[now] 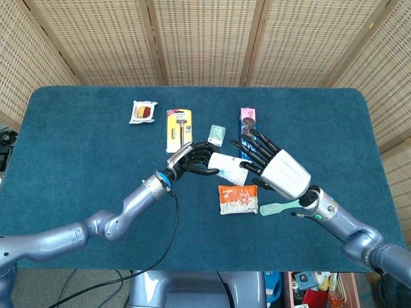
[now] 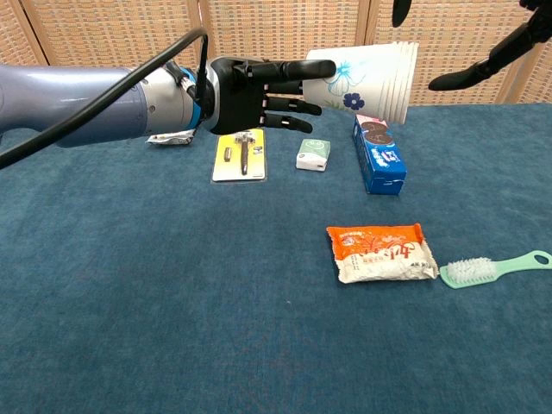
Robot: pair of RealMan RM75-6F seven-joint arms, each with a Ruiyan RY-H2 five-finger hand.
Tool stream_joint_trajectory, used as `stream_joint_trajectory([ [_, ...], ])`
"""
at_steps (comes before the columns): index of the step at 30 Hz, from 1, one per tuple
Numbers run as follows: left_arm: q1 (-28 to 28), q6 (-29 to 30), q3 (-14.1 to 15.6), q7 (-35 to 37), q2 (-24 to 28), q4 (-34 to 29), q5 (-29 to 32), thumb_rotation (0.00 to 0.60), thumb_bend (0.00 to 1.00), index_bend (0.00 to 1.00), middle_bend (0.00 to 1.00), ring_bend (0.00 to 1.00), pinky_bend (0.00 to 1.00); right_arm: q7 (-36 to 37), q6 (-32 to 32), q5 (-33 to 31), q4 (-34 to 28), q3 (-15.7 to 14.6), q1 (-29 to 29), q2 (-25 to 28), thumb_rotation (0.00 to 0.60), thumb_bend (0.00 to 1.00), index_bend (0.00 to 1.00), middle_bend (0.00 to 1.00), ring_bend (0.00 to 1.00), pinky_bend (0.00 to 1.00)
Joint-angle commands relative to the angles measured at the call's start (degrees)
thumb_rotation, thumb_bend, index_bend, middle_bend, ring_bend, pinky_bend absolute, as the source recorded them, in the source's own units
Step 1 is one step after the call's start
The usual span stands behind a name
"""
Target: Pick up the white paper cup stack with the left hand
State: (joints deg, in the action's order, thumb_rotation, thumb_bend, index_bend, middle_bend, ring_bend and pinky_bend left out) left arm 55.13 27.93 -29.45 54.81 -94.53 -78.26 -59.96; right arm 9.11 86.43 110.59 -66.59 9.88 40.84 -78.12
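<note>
The white paper cup stack (image 1: 228, 167) (image 2: 366, 72), printed with blue flowers, lies on its side in the air, rims pointing right. My left hand (image 1: 192, 159) (image 2: 254, 83) grips its narrow bottom end well above the table. My right hand (image 1: 273, 165) has its fingers spread apart, close beside the rim end of the stack; whether they touch it I cannot tell. In the chest view only dark fingertips (image 2: 457, 79) of the right hand show at the upper right.
On the blue table (image 1: 77, 154) lie an orange snack bag (image 1: 237, 199), a green brush (image 1: 282, 206), a blue cookie box (image 2: 378, 153), a small mint box (image 2: 312, 154), a yellow razor pack (image 1: 178, 125) and a small snack packet (image 1: 142, 111).
</note>
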Motion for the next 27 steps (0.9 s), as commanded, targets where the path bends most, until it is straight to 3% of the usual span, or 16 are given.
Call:
stream_joint_trajectory([
  [1, 0.01, -0.25, -0.02, -0.17, -0.29, 0.26, -0.06, 0.600, 0.11, 0.51, 0.51, 0.48, 0.49, -0.38, 0.51, -0.21, 0.21, 0.05, 0.50, -0.57, 0.600, 0.31, 0.48, 0.14, 0.00, 0.05],
  [27, -0.70, -1.74, -0.76, -0.92, -2.38, 1.59, -1.07, 0.600, 0.11, 0.51, 0.51, 0.48, 0.49, -3.13, 0.06, -1.41, 0.70, -2.07, 3.54, -2.02, 0.600, 0.49, 0.59, 0.17, 0.00, 0.13],
])
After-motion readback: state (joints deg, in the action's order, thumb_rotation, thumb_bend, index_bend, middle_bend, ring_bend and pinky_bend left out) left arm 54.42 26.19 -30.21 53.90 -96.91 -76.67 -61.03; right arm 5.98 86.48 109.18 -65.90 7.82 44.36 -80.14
